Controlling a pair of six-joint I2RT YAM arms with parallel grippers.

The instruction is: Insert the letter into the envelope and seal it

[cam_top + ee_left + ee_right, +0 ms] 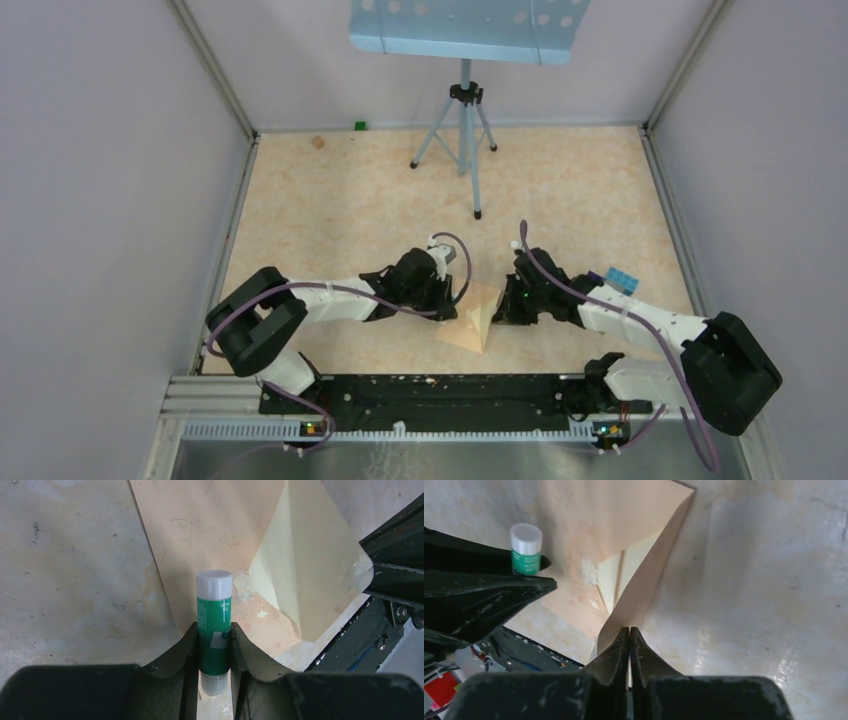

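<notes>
On the left, the black and white left arm [320, 297] reaches in low over a pale, marbled beige surface [330, 200]. The left jaws are clamped on a green glue stick with a white cap [214, 615]. They grip the green barrel on both sides, and the capped end points away from the wrist, out over the paper.

Just past the cap lies a flat tan kraft-paper envelope [470, 332], close to the near edge of the surface and between the two arms. One tan panel of the envelope stands up off the surface like a small tent. The inner side of that raised panel is pale cream-yellow, with a fold crease. Its lower edge meets the flat part of the envelope.

Far behind the envelope, a light blue perforated music stand on a grey tripod [465, 35] stands on the surface.

On the right, the right arm [640, 320] reaches in. The right jaws are pressed fully together, pinching the bottom corner of the raised tan panel.
</notes>
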